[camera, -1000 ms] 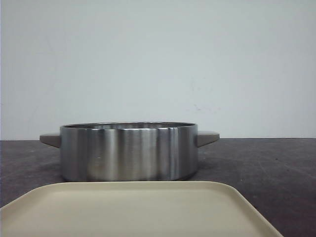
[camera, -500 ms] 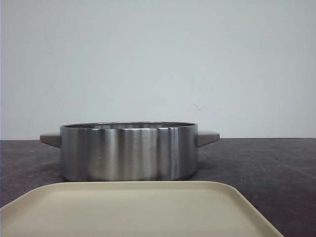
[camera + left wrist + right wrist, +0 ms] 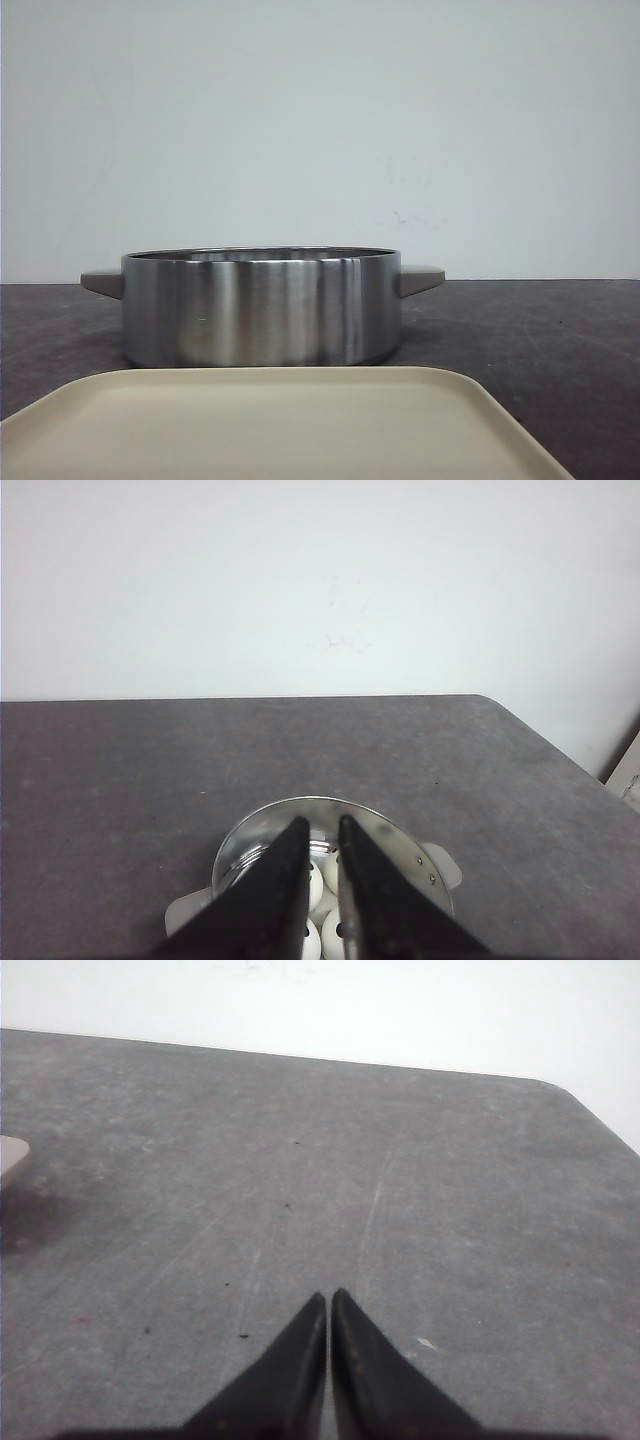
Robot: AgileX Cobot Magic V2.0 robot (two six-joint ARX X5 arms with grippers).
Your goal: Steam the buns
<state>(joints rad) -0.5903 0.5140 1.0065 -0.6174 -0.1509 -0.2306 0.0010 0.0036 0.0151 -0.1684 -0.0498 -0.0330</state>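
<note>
A steel pot (image 3: 260,310) with two beige handles stands mid-table; its wall hides the inside in the front view. In the left wrist view the pot (image 3: 400,845) lies below, and several white buns (image 3: 316,885) show inside it, largely covered by the fingers. My left gripper (image 3: 322,825) hangs above the pot, its fingers a narrow gap apart with nothing between them. My right gripper (image 3: 329,1298) is shut and empty over bare table. Neither gripper shows in the front view.
A beige tray (image 3: 280,420) with nothing on it lies in front of the pot, nearest the camera. A beige corner (image 3: 10,1155) shows at the edge of the right wrist view. The dark table ends at a white wall behind.
</note>
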